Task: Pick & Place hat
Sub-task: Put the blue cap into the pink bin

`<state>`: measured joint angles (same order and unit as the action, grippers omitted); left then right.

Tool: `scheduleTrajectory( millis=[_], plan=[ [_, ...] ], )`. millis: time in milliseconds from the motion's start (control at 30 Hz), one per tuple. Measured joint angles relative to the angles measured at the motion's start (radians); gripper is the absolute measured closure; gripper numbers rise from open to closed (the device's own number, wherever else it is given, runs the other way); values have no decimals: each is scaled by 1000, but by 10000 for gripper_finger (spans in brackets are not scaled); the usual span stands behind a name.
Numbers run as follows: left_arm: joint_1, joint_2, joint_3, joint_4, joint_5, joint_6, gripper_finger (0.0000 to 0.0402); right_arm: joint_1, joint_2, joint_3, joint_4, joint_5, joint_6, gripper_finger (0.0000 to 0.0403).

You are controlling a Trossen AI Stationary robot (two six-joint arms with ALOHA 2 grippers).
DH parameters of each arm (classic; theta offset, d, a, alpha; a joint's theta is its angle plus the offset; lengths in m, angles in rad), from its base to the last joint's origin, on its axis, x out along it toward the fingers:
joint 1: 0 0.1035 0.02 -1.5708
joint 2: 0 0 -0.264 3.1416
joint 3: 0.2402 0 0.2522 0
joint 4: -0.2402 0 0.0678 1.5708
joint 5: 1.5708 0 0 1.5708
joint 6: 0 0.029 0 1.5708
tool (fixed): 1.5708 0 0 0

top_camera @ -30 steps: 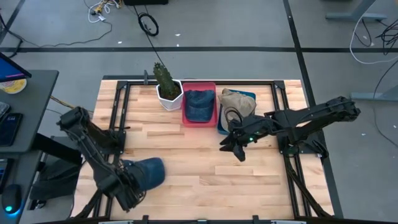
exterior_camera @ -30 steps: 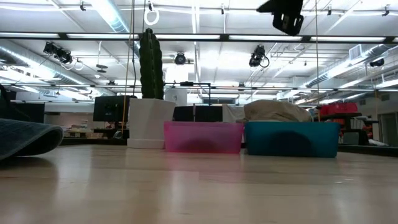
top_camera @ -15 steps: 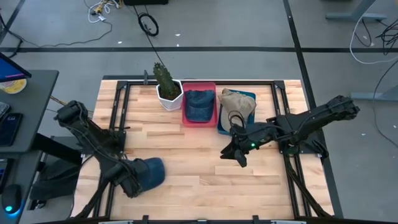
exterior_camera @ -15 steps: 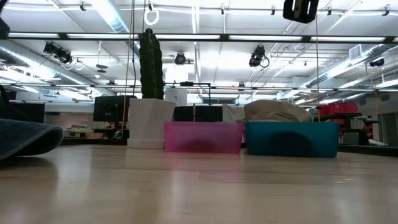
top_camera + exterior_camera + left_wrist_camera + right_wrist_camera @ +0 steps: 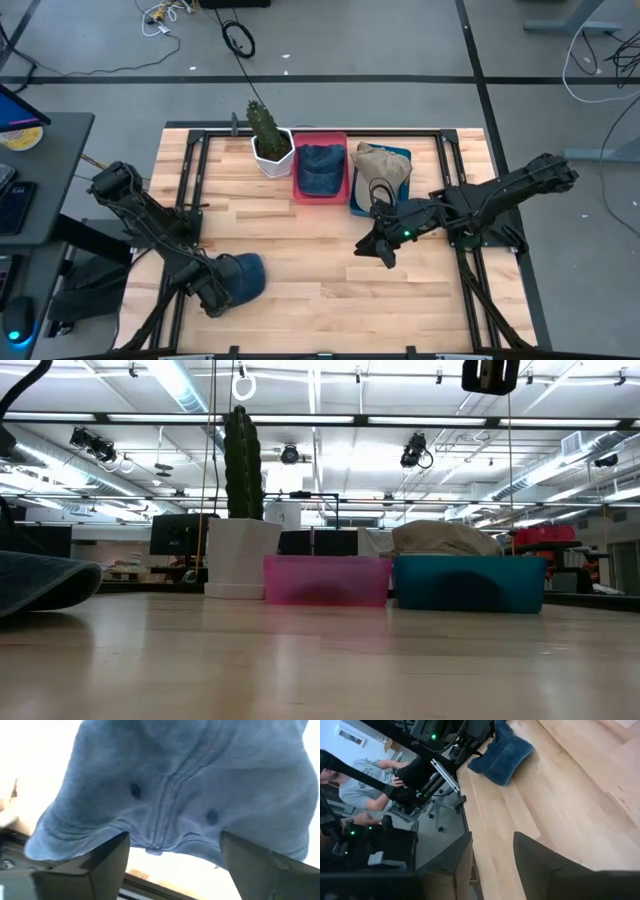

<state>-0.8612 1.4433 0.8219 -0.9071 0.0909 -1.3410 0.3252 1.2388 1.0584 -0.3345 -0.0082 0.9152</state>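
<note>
A blue denim hat [image 5: 243, 273] lies on the wooden table near its left near corner; in the low view the blue hat [image 5: 45, 582] rests on its underside at the left edge. My left gripper [image 5: 220, 295] is open at the hat's near-left side. In the left wrist view the hat [image 5: 190, 780] fills the picture, and its seamed rear edge [image 5: 155, 849] sits between the fingers of my left gripper [image 5: 172, 840]. My right gripper [image 5: 380, 250] hovers open above the table's middle, in front of the bins; the right gripper [image 5: 492, 842] holds nothing. My left gripper stands open, pointing almost straight down at the table's near-left side, with one finger [image 5: 100, 865] on each side of the hat's seamed rear edge [image 5: 165, 835]. Whether the fingers touch the cloth, I cannot tell.
At the far edge stand a potted cactus [image 5: 268, 140], a red bin [image 5: 320, 190] holding a blue hat, and a blue bin [image 5: 357, 200] holding a beige hat [image 5: 385, 162]. Bare wood lies between the bins and the near edge. A person sits beyond the table's near edge.
My left gripper has moved down beside the blue hat. The hat has stayed in place. My right gripper has shifted a little toward the near edge.
</note>
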Motion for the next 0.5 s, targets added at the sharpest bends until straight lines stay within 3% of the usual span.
scheduleTrajectory(
  millis=[167,500],
  plan=[
    [0,0,-2,-27,-3,33,71,0,0,0,0,0,12,256],
    [2,1,-101,62,21,25,90,0,0,0,1,2,19,256]
  ],
)
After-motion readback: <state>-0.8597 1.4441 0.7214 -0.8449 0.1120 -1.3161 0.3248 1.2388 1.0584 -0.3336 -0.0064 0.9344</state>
